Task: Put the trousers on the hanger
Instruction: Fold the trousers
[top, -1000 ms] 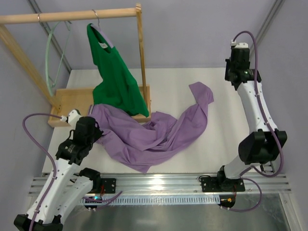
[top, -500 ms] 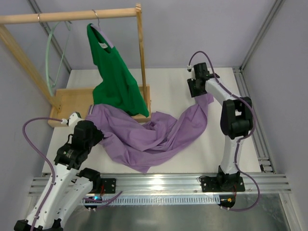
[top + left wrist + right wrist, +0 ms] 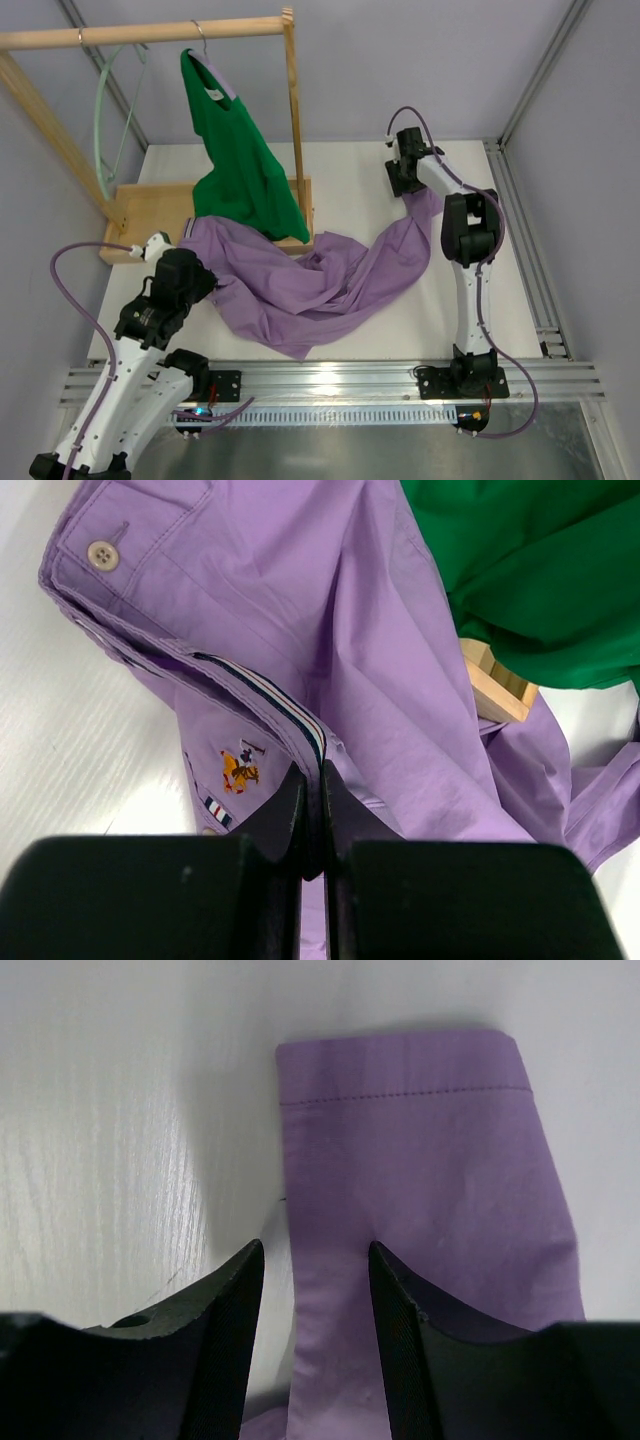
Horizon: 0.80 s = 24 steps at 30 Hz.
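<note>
At the far left corner of the bench (image 3: 500,290), the hanger (image 3: 98,120) hangs by its hook from the wooden rail (image 3: 140,33) of a rack whose flat base (image 3: 150,205) sits on the bench. The hanger's loop is bare and well apart from the trousers.

Just in front of that base, near the left edge, the left arm (image 3: 150,310) reaches in. Its jaws are pressed together and pinch the trousers (image 3: 330,280) at the waist. The wrist view shows the striped waistband (image 3: 260,695) running straight into the closed jaws. A small embroidered emblem (image 3: 240,770) lies just beside them, and a pale button (image 3: 98,552) sits higher on the folded band.

The green top (image 3: 240,170) hangs from the same rail on its own metal-hooked hanger. Its lower hem drapes over the rack base and touches the lilac cloth.

The trousers lie crumpled on the bench. They run from the left arm's grip across the middle, and one leg stretches toward the far edge, right of centre.

The right arm (image 3: 470,230) bends down over the end of that leg. Its jaws stand spread, with the stitched hem (image 3: 410,1095) just ahead of them. The leg (image 3: 440,1220) runs back between and under the tips without being pinched.
</note>
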{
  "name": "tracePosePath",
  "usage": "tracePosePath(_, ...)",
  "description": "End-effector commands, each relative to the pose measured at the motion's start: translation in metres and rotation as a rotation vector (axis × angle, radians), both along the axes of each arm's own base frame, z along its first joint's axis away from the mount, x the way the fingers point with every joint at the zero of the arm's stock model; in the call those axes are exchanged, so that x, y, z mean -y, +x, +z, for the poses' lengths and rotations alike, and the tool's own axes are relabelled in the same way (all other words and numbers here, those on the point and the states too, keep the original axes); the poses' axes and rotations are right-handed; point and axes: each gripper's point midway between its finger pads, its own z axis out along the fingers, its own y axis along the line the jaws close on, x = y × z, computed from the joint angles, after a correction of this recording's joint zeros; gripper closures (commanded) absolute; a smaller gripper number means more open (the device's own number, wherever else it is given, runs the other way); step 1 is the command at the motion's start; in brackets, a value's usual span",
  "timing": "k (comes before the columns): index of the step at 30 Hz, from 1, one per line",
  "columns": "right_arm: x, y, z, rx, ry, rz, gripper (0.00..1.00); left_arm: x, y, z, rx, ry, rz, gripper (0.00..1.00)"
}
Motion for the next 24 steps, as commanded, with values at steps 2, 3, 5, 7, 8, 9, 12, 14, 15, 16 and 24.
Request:
tracePosePath(2,0.0,0.001,-0.009,-0.05,0.01,0.022,0.5,0.0,0.01,0.01,0.041,-0.01,0.015,0.99)
tracePosePath(3,0.001,0.0,-0.012,-0.056,0.001,0.021,0.51,0.001,0.01,0.009,0.039,-0.01,0.014,0.99)
tracePosePath(5,0.008,-0.002,-0.018,-0.077,-0.037,0.004,0.53,0.001,0.011,0.007,0.032,-0.011,0.015,1.0)
tracePosePath(7,0.013,-0.006,-0.021,-0.094,-0.054,-0.007,0.63,0.002,0.012,0.007,0.033,-0.013,0.016,0.99)
tracePosePath(8,0.014,-0.006,-0.022,-0.093,-0.049,-0.013,0.64,0.002,0.013,0.007,0.036,-0.015,0.017,0.99)
tracePosePath(9,0.014,-0.007,-0.021,-0.09,-0.044,-0.015,0.65,0.002,0.013,0.007,0.038,-0.016,0.015,0.99)
tracePosePath(12,0.022,-0.005,-0.02,-0.079,-0.039,-0.046,0.72,0.002,0.014,0.01,0.043,-0.014,0.017,1.0)
tracePosePath(14,0.025,-0.004,-0.016,-0.084,-0.038,-0.05,0.81,0.0,0.013,0.01,0.041,-0.009,0.022,1.0)
tracePosePath(15,0.026,-0.005,-0.018,-0.092,-0.036,-0.052,0.82,-0.001,0.012,0.009,0.042,-0.006,0.024,0.99)
tracePosePath(16,0.031,-0.005,-0.018,-0.097,-0.033,-0.061,0.83,-0.001,0.012,0.009,0.042,-0.005,0.024,0.99)
tracePosePath(24,0.034,-0.007,-0.019,-0.101,0.019,-0.066,0.96,0.0,0.011,0.008,0.039,-0.012,0.026,0.99)
